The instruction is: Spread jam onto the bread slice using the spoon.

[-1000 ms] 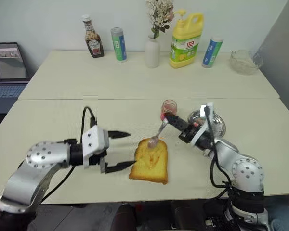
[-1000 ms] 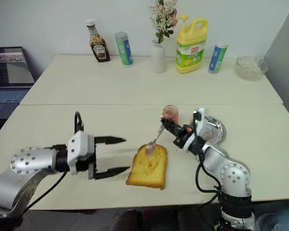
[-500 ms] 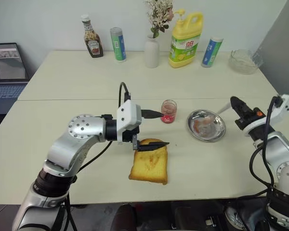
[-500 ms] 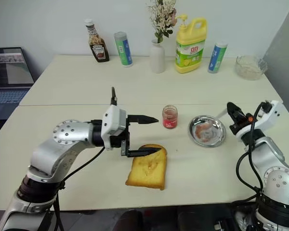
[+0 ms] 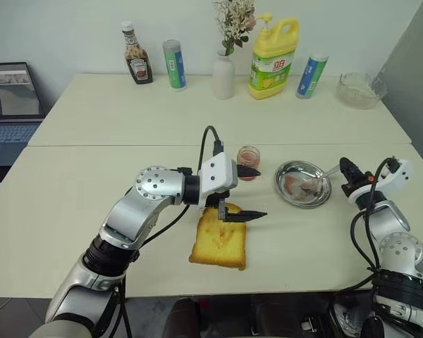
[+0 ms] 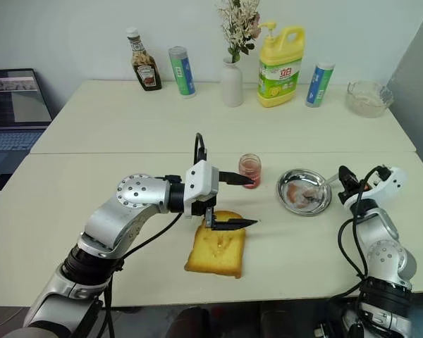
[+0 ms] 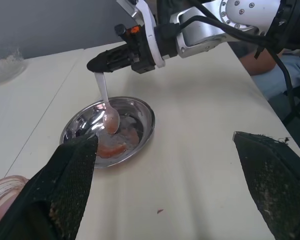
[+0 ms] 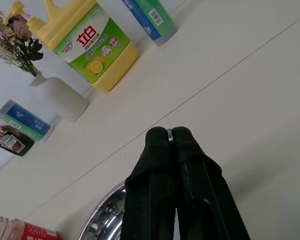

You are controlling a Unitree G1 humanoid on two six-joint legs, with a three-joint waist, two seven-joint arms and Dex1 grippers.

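The bread slice (image 5: 218, 243) lies flat near the table's front edge, its top glossy. Behind it stands the jam (image 5: 248, 162) jar, uncapped. My left gripper (image 5: 258, 192) is open and points right, one finger next to the jar and the other over the slice's far edge, with nothing between them. To the right, my right gripper (image 5: 346, 169) is shut on the spoon (image 7: 106, 102) by its handle. The spoon's bowl rests in the round steel dish (image 5: 287, 172), which holds pink smears. The right wrist view shows a metal sliver pinched between the right gripper's (image 8: 168, 134) tips.
Along the back of the table stand a ketchup bottle (image 5: 135, 63), two tubes (image 5: 173, 65), a white vase (image 5: 223, 74), a yellow detergent bottle (image 5: 271, 56) and a glass bowl (image 5: 359, 88). A laptop (image 5: 10, 91) sits at the far left.
My left arm swung right, bringing the open gripper from beside the slice to over its far edge by the jar. My right gripper carried the spoon from the bread out to the dish.
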